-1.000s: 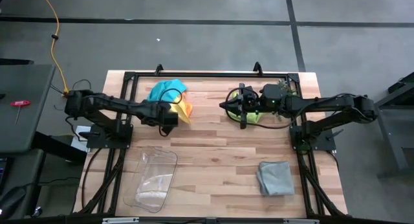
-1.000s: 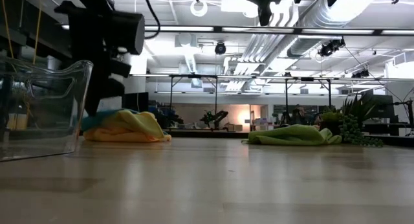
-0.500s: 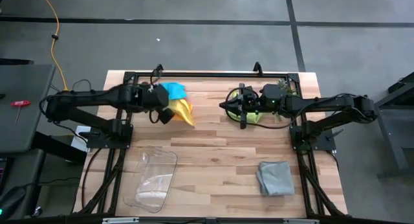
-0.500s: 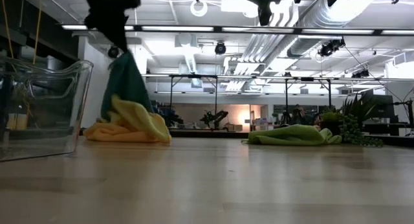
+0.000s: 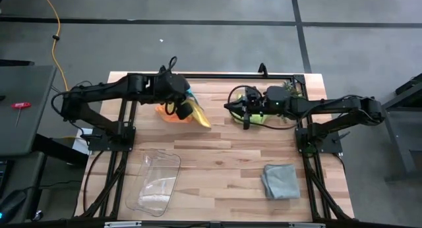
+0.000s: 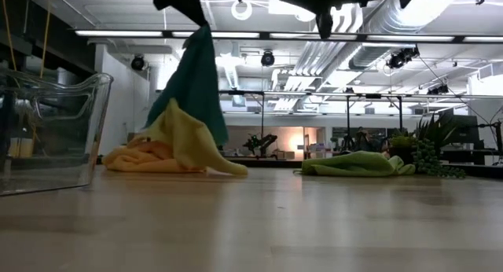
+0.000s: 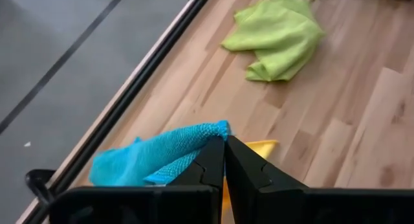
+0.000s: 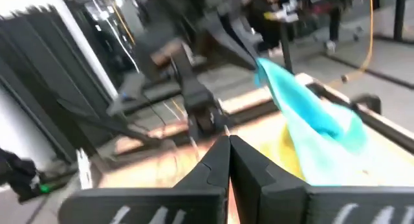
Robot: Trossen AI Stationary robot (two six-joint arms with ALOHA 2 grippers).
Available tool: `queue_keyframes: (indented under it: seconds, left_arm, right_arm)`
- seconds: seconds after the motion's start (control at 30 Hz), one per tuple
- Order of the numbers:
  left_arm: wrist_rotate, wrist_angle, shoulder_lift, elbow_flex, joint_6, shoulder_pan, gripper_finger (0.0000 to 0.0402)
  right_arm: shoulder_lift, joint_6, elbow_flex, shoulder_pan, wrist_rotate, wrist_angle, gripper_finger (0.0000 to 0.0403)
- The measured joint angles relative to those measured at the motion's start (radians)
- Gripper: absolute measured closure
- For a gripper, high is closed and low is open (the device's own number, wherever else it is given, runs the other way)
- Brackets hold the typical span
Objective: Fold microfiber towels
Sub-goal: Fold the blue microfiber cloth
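Low view shows the soft teal blue microfiber towel [image 6: 192,83] hanging from above, its lower end among the crumpled yellow towel [image 6: 189,142] and orange towel [image 6: 137,156] near the table's far left edge. Left gripper [image 5: 179,104], jaws pinched shut on the teal cloth, is lifting it clear: the pick-up step. Next it needs bare wood to spread it flat. Right gripper [image 5: 232,108], jaws closed and empty, hovers over the lime green towel [image 5: 254,117]. Grey folded towel [image 5: 279,180] lies near the right front corner; a clear plastic tray [image 5: 158,182] takes the left front.
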Motion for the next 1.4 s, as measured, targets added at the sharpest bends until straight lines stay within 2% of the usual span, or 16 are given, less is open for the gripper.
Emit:
queue_keyframes:
  seconds: [0.13, 0.27, 0.4, 0.53, 0.77, 0.9, 1.2, 1.4]
  left_arm:
    - [0.012, -0.001, 0.020, 0.017, 0.000, 0.000, 0.0402]
    - [0.019, -0.001, 0.029, 0.018, -0.014, 0.000, 0.0402]
    - [0.018, 0.000, 0.028, 0.018, -0.032, 0.000, 0.0401]
    - [0.017, 0.000, 0.027, 0.018, -0.038, 0.000, 0.0401]
    - [0.017, 0.000, 0.027, 0.018, -0.053, 0.000, 0.0401]
    - [0.017, 0.000, 0.027, 0.018, -0.053, 0.000, 0.0401]
    - [0.016, 0.000, 0.027, 0.018, -0.053, 0.000, 0.0401]
    - [0.016, -0.002, 0.027, 0.018, -0.053, 0.000, 0.0401]
  right_arm:
    - [0.024, -0.034, 0.001, 0.013, 0.014, -0.129, 0.0373]
    - [0.095, -0.078, 0.001, 0.034, 0.068, -0.175, 0.0306]
    - [0.211, -0.095, 0.001, 0.047, 0.111, -0.160, 0.0235]
    - [0.346, -0.114, 0.001, 0.060, 0.161, -0.065, 0.0194]
    - [0.539, -0.106, 0.001, 0.059, 0.251, 0.203, 0.0186]
    - [0.621, -0.106, 0.003, 0.051, 0.248, 0.312, 0.0187]
    - [0.777, -0.149, 0.156, 0.052, 0.261, 0.300, 0.0187]
    - [0.806, -0.151, 0.232, 0.044, 0.311, 0.202, 0.0187]
